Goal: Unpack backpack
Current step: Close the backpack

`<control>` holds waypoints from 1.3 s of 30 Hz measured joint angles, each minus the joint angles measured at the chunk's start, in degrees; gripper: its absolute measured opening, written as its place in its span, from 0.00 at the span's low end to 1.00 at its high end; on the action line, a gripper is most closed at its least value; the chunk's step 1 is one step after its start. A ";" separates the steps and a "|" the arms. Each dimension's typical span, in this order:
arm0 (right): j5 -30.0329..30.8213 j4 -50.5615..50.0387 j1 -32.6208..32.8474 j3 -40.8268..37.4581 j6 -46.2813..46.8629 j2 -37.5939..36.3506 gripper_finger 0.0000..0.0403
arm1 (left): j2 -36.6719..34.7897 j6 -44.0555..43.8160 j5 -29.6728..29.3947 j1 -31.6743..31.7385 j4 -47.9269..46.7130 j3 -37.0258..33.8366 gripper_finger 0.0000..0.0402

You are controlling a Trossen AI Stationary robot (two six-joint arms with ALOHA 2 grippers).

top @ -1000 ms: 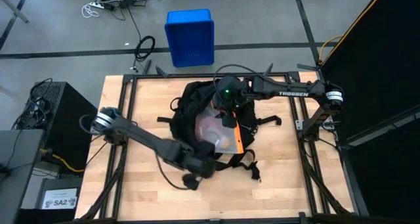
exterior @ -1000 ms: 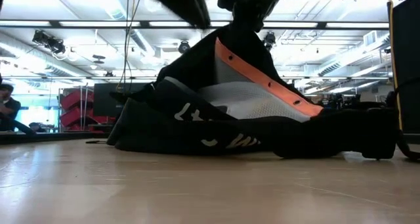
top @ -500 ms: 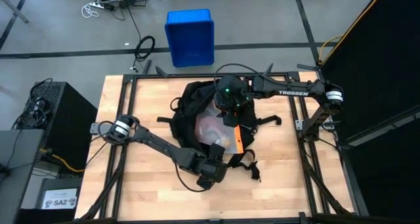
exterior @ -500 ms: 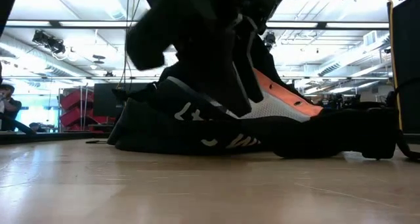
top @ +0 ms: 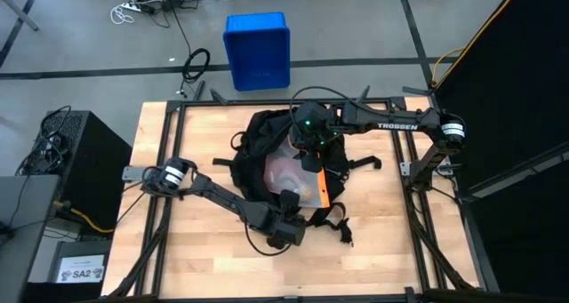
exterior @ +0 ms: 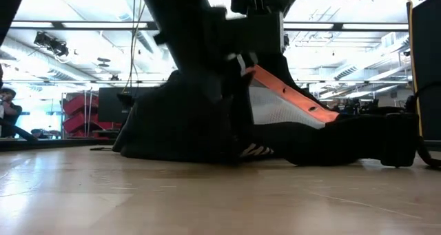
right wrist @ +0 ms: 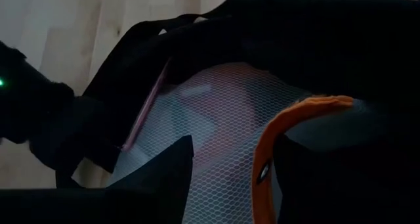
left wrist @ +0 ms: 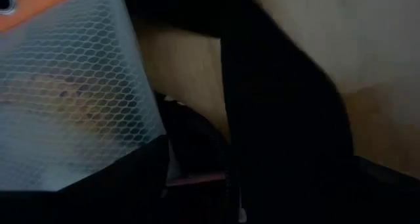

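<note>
The black backpack [top: 260, 134] lies in the middle of the table, resting on its side. Its mesh flap [right wrist: 216, 112], trimmed in orange [exterior: 296, 97], is raised over something pinkish inside. My right gripper [top: 311, 159] is above the backpack's middle, part open at that flap's top. My left gripper [top: 289, 202] is low at the near side of the opening, under the flap. It points steeply down, and its fingers look open in the left wrist view, which shows the mesh [left wrist: 72, 99] close by. In the low view the left gripper [exterior: 207, 90] hides the backpack's lettering. My right gripper is at the flap's orange-trimmed edge [right wrist: 266, 161] with its two fingers apart, coming from above and slanting down. The flap is drawn up from the backpack, which stays on the table. My left gripper is at the opening, but I cannot tell whether it touches the fabric.
A blue crate [top: 257, 50] stands on the floor beyond the table's far edge. Loose black straps [top: 342, 227] sprawl toward the near edge and to the right [top: 364, 163]. Bare wood [top: 178, 134] shows left of the backpack. A person [exterior: 8, 111] is far off in the room.
My left gripper has come down and moved from the near side of the table toward the backpack's opening, tipping further downward. In the low view it now stands in front of the backpack. The raised flap and my right gripper have kept still.
</note>
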 joint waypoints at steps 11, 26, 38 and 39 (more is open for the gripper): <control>0.02 0.22 -0.02 0.00 0.11 0.00 0.44 | 1.86 -1.42 -4.86 1.71 -0.79 0.06 0.47; -0.02 0.70 0.00 0.00 -0.30 0.00 0.45 | 2.02 -3.10 -7.15 2.46 -12.37 3.56 0.00; -1.53 1.04 0.02 0.00 -1.76 -0.65 0.44 | -7.68 -3.15 -14.92 -2.16 -29.46 17.65 0.00; -2.79 1.09 0.02 0.00 -1.76 -1.09 0.44 | -8.92 -3.48 -15.65 -2.39 -30.38 18.11 0.00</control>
